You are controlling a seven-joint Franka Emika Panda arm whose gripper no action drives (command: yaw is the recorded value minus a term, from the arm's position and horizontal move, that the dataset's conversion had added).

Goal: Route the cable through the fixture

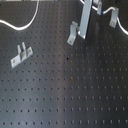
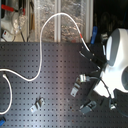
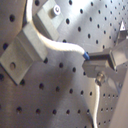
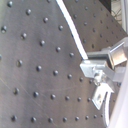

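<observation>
1. In the first exterior view, the tool (image 1: 89,20) hangs over the far part of the perforated bench (image 1: 65,90). Just beside it stands an upright metal bracket (image 1: 74,34), apparently the fixture to be threaded. A second bracket (image 1: 20,55) sits well apart from the first and plays no part yet. The cable (image 1: 25,24) loops behind the brackets.

2. In the second exterior view, the arm (image 2: 116,65) sits just to the right of the first bracket (image 2: 75,91). The cable (image 2: 47,30) arcs away from it, with a red band (image 2: 81,37) near the arm, so slack seems left for routing.

3. In the first wrist view, the tool's fingers (image 3: 102,62) pinch the cable (image 3: 60,46) just beside the bracket (image 3: 25,45), its free length running up across the perforated bench, probably to line it up.

4. In the second wrist view, the cable (image 4: 70,27) bends away from the pinched fingers (image 4: 97,65); a bracket shows on the left.
</observation>
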